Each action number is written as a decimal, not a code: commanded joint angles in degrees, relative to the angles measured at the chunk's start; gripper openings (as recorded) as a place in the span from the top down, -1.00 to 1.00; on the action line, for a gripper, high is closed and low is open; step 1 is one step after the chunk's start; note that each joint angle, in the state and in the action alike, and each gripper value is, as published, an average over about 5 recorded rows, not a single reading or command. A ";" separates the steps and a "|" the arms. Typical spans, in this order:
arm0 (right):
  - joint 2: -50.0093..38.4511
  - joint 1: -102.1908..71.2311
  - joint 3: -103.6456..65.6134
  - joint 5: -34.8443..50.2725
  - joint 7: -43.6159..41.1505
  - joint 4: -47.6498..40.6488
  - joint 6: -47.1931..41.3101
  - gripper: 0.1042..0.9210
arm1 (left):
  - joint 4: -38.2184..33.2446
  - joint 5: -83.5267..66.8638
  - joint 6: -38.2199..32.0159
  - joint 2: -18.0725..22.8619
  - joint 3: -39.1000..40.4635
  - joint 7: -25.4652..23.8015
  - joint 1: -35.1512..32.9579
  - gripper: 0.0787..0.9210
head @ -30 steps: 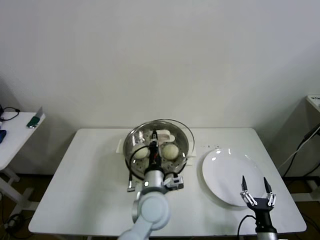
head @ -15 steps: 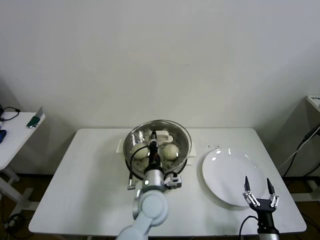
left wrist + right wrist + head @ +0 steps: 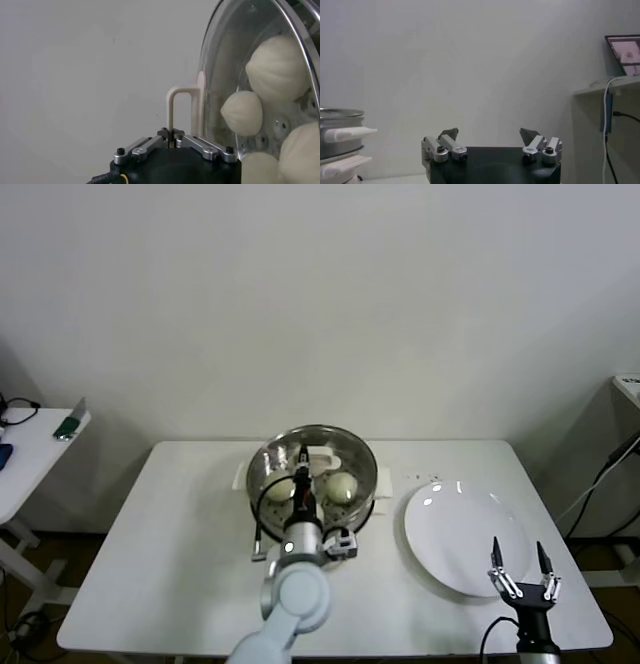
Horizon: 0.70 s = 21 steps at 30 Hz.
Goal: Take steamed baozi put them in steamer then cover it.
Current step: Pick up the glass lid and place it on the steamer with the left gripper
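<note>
The steamer (image 3: pixel 258 480), a shiny steel pot on a cream-white base, stands at the back middle of the white table. Over it is the cover (image 3: pixel 346 456), a clear glass lid nearly matching the pot's rim; whether it rests on the rim I cannot tell. My left gripper (image 3: pixel 303 456) is shut on the cover's white handle (image 3: pixel 182 106). Through the glass (image 3: pixel 235 60) I see several cream-white baozi (image 3: pixel 276 67) on the perforated floor, two of them in the head view (image 3: pixel 342 486). My right gripper (image 3: pixel 520 570) hangs open and empty near the table's front right corner.
A flat white plate (image 3: pixel 462 536) lies right of the steamer, just ahead of the right gripper. The steamer's side handles (image 3: pixel 347 134) show far off in the right wrist view. A small side table (image 3: pixel 30 446) with gadgets stands at the far left.
The cover has come in over the steamer, its ring now closer to the pot's rim. The right gripper has drawn back a little toward the table's front edge, still open.
</note>
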<state>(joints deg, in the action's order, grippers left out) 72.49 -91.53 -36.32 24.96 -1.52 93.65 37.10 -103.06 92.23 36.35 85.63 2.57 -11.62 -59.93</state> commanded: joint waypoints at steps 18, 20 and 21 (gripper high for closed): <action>0.89 0.20 0.05 0.00 -0.08 0.34 -0.43 -0.76 | 0.94 -0.69 -0.62 -0.63 -0.44 0.17 -0.38 0.70; 0.85 0.24 0.12 -0.09 -0.26 0.37 -0.63 -0.76 | 0.96 -0.89 -0.80 -0.59 -0.50 0.46 -0.34 0.57; 0.84 0.26 0.15 -0.13 -0.34 0.39 -0.80 -0.76 | 0.95 -1.11 -0.86 -0.58 -0.50 0.86 -0.31 0.49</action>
<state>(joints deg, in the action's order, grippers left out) 73.36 -91.34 -36.26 24.91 -1.48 93.95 36.73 -103.66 89.68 35.77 84.17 2.72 -9.98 -60.59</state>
